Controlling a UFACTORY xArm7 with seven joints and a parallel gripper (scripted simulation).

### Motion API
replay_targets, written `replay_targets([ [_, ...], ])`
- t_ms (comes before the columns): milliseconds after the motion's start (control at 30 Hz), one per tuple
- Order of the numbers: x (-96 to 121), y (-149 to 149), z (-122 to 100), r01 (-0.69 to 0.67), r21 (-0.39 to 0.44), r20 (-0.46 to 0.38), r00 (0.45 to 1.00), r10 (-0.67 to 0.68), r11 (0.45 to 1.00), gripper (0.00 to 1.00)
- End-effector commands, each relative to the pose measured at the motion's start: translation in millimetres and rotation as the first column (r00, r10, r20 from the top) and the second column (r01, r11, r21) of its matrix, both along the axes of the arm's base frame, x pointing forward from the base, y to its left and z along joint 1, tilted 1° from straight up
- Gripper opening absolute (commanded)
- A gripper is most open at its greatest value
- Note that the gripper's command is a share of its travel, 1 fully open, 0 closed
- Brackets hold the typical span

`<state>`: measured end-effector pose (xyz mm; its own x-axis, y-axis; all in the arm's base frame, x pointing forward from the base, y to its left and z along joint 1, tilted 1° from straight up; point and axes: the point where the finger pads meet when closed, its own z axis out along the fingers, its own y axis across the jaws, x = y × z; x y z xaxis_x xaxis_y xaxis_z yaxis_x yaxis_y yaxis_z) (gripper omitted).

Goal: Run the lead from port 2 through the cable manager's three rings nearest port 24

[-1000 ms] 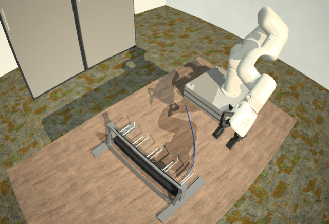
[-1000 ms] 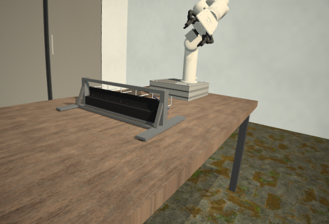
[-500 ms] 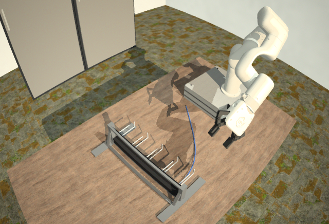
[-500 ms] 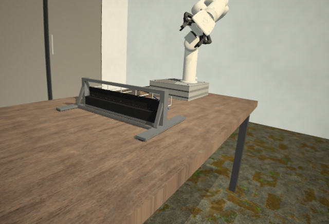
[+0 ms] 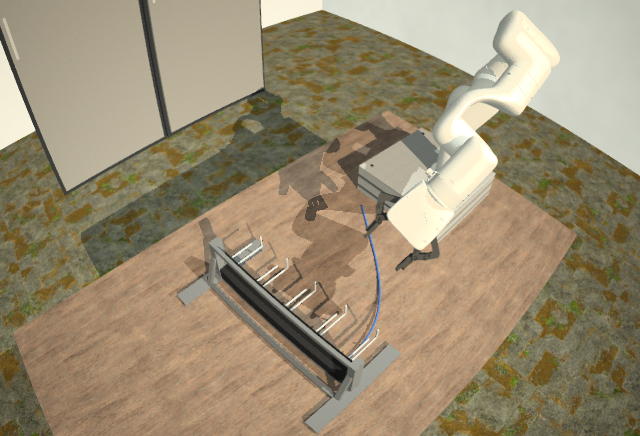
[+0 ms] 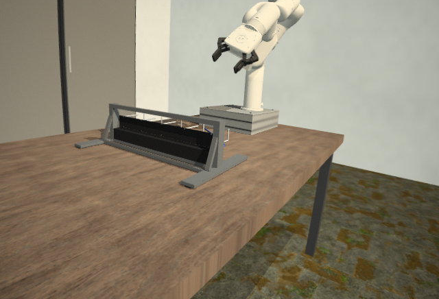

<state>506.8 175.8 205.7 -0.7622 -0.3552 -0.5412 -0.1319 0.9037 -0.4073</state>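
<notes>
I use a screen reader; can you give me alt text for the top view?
A white arm's open, empty gripper hangs above a wooden table near the free end of a blue lead, which curves from one end of a grey rack.

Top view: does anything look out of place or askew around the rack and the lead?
Nothing is damaged or tipped. The rack stands upright on the table. The one loose thing is the blue lead, which curves from the rack's near end toward the robot's base, outside all but perhaps the nearest ring. The gripper hangs above, fingers wide and holding nothing.
</notes>
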Motion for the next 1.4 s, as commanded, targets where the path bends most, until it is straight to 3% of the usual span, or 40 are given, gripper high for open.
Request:
replay_targets([
  [0, -6.5, -25.8, -9.0, 0.147, 0.078, -0.021, 0.989, -0.146, 0.986, 1.0],
  [133, -17.2, -51.9, -22.4, 0.309, 0.158, -0.059, 0.951, -0.303, 0.938, 1.0],
  [300, -33.5, -81.3, -39.3, 0.499, 0.244, -0.119, 0.867, -0.485, 0.832, 1.0],
  [367, -33.5, -81.3, -39.3, 0.499, 0.244, -0.119, 0.867, -0.485, 0.832, 1.0],
  [400, -43.9, -96.0, -48.8, 0.596, 0.283, -0.159, 0.802, -0.576, 0.751, 1.0],
  [500, -51.3, -105.1, -55.1, 0.656, 0.305, -0.187, 0.752, -0.631, 0.691, 1.0],
  [867, -99.6, -146.3, -91.0, 0.898, 0.37, -0.371, 0.379, -0.848, 0.239, 1.0],
  [933, -99.6, -146.3, -91.0, 0.898, 0.37, -0.371, 0.379, -0.848, 0.239, 1.0],
  [967, -112.6, -153.2, -99.5, 0.924, 0.367, -0.418, 0.269, -0.868, 0.109, 1.0],
  [1033, -116.9, -155.2, -102.3, 0.929, 0.365, -0.434, 0.232, -0.871, 0.065, 1.0],
  [1367, -162.4, -167.0, -128.9, 0.874, 0.287, -0.58, -0.168, -0.797, -0.393, 1.0],
])
